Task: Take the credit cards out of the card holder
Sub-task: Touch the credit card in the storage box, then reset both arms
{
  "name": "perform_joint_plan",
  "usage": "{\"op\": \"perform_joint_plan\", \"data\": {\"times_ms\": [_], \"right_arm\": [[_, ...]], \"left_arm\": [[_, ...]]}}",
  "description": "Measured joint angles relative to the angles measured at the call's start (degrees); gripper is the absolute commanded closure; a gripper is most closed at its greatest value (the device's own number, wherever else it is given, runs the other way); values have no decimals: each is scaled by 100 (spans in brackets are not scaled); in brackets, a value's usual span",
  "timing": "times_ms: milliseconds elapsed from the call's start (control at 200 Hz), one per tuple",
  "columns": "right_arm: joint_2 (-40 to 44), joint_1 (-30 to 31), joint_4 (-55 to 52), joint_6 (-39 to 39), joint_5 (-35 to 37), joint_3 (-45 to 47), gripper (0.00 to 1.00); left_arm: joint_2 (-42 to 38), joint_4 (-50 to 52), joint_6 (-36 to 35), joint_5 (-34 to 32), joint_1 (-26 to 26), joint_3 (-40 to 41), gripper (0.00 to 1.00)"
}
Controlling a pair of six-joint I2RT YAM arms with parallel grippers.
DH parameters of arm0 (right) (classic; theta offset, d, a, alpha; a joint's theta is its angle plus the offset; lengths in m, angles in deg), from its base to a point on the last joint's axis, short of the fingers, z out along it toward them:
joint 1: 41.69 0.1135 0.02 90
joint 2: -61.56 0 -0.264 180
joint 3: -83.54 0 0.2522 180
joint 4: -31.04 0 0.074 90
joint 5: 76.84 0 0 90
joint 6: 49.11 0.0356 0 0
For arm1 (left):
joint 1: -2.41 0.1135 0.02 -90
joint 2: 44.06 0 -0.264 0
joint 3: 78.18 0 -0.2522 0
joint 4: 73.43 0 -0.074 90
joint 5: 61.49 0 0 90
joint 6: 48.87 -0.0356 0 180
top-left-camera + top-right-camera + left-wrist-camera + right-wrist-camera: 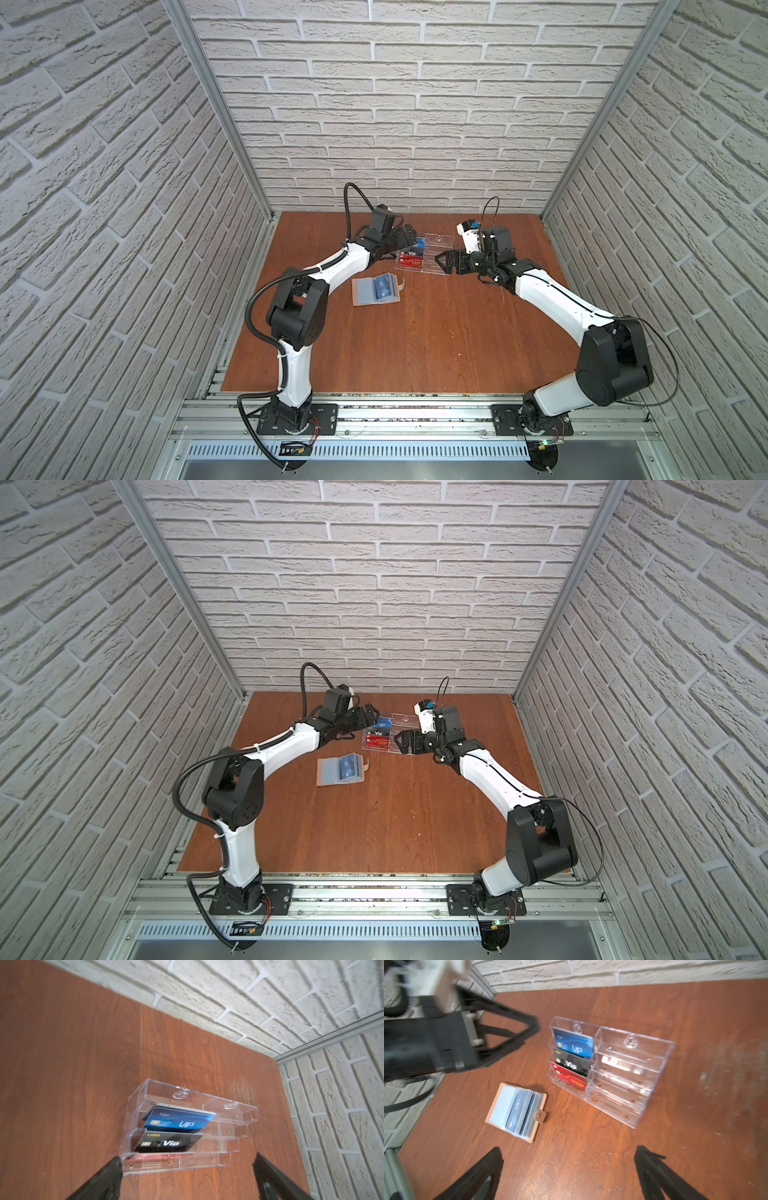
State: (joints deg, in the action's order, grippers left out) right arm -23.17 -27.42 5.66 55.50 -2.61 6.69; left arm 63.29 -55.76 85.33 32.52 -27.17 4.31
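Jaws of both arms spread and empty near acrylic rack (pixel 633 1047). Judgement: pin card holder (pixel 540 1115) flat with one, pinch exposed edge of blue credit card (pixel 516 1111), pull along sleeve.

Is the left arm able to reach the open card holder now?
Probably yes. The card holder lies open on the table near the left arm, with nothing over it. The left gripper, jaws open, faces the clear rack and must turn back.

Card holder (pixel 328 773) lies open on the table (pixel 374 833), blue credit cards (pixel 347 767) in its sleeves (lettering unreadable); clear rack (pixel 405 721) sits at its two o'clock, between left gripper (pixel 369 717) and right gripper (pixel 399 739)
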Motion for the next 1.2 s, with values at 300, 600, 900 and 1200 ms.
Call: {"op": "perform_joint_plan", "data": {"times_ms": [300, 600, 900, 1200], "right_arm": [[813, -136, -271, -2, 2081, 680, 0], [791, -396, -90, -326, 4221, 1401, 0], [664, -1174, 1797, -1174, 4264, 2601, 0], [828, -1290, 3241, -1368, 2629, 3410, 0]], "left_arm": [[-2490, 378, -1241, -2839, 184, 1899, 2], [-2671, -964, -2426, -4977, 2133, 4723, 2], [-2286, -3980, -3523, -4118, 2514, 5989, 2], [-2046, -4697, -3707, -2955, 2881, 6030, 2]]}}
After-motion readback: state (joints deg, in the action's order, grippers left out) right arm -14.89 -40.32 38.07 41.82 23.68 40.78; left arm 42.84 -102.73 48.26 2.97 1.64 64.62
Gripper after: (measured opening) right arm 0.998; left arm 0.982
